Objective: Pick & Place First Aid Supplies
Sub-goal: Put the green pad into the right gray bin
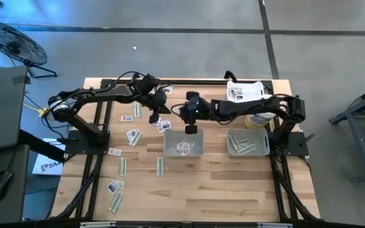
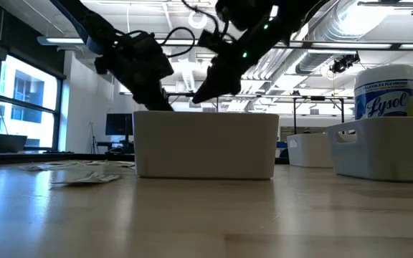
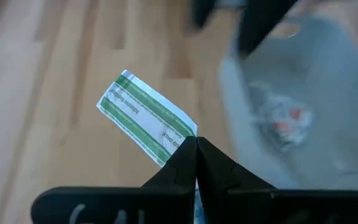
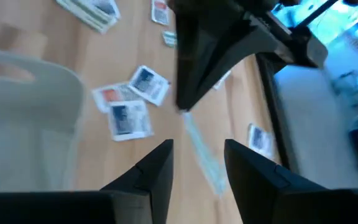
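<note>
Above table | left gripper pinches strip (tilted) | right gripper open

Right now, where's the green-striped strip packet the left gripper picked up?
Pinched in the left gripper, the green-striped strip packet hangs above the wood table, just left of the middle grey tray.

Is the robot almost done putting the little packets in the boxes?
Not yet. Some packets already lie in the middle tray, and long strips lie in the right tray. Right now the left gripper has its fingers shut on a green-striped strip near the middle tray, while the right gripper hangs open above that tray. Many loose packets still lie on the table.
</note>
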You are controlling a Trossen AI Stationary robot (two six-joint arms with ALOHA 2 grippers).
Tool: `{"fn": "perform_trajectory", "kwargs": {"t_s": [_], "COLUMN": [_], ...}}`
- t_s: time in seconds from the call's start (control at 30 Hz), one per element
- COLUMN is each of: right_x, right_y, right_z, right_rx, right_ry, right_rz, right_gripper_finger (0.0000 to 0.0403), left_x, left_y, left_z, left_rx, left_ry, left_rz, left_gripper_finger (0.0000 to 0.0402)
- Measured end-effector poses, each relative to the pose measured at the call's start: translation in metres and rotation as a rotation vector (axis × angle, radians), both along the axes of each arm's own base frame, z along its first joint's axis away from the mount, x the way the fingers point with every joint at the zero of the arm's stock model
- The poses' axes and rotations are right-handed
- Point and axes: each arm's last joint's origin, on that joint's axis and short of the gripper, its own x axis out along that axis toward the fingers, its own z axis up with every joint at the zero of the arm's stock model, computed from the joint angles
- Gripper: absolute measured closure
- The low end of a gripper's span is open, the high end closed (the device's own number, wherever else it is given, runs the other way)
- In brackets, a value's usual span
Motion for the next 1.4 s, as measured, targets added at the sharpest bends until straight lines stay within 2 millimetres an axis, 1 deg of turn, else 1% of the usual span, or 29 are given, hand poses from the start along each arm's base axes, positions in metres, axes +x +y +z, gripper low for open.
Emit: {"fn": "perform_trajectory", "kwargs": {"t_s": [0.1, 0.27, 0.43, 0.6, 0.77, 0.83, 0.9, 0.97, 1.03, 1.1, 1.2, 1.27, 1.33, 1.4], "right_x": [0.007, 0.01, 0.01, 0.009, 0.008, 0.008, 0.007, 0.007, 0.006, 0.006, 0.005, 0.002, -0.004, -0.011], "right_y": [-0.001, -0.003, -0.003, -0.005, -0.009, -0.009, -0.01, -0.011, -0.011, -0.011, -0.011, -0.008, -0.004, 0.002], "right_z": [-0.012, -0.024, -0.025, -0.025, -0.026, -0.026, -0.026, -0.027, -0.027, -0.027, -0.028, -0.026, -0.02, -0.011], "right_rx": [-0.071, -0.089, -0.061, -0.064, -0.037, -0.038, -0.063, -0.087, -0.093, -0.088, -0.078, -0.072, -0.066, -0.04], "right_ry": [0.029, 0.076, 0.073, 0.073, 0.073, 0.075, 0.085, 0.097, 0.102, 0.105, 0.108, 0.134, 0.16, 0.178], "right_rz": [0.037, 0.076, 0.105, 0.042, 0.065, 0.055, 0.016, -0.018, -0.026, -0.022, -0.033, -0.042, -0.04, -0.048], "right_gripper_finger": [0.0261, 0.0265, 0.0274, 0.0281, 0.0284, 0.0294, 0.0312, 0.034, 0.0376, 0.0396, 0.039, 0.0397, 0.0399, 0.0398], "left_x": [0.006, 0.013, 0.015, 0.015, 0.018, 0.019, 0.019, 0.019, 0.019, 0.019, 0.019, 0.019, 0.019, 0.021], "left_y": [-0.009, -0.021, -0.02, -0.019, -0.019, -0.019, -0.018, -0.018, -0.018, -0.017, -0.017, -0.017, -0.016, -0.014], "left_z": [0.001, 0.001, 0.002, 0.003, 0.006, 0.007, 0.008, 0.008, 0.008, 0.008, 0.008, 0.007, 0.009, 0.013], "left_rx": [0.004, 0.043, 0.067, 0.07, 0.058, 0.055, 0.054, 0.056, 0.067, 0.076, 0.076, 0.083, 0.093, 0.103], "left_ry": [-0.014, 0.016, 0.002, -0.003, -0.046, -0.059, -0.064, -0.063, -0.058, -0.054, -0.052, -0.047, -0.039, -0.042], "left_rz": [-0.03, -0.002, 0.021, 0.03, 0.013, 0.02, 0.026, 0.031, 0.045, 0.057, 0.062, 0.077, 0.094, 0.125], "left_gripper_finger": [0.0401, 0.0401, 0.0401, 0.0401, 0.0401, 0.0401, 0.0401, 0.0401, 0.0401, 0.0401, 0.04, 0.0392, 0.0375, 0.0348]}}
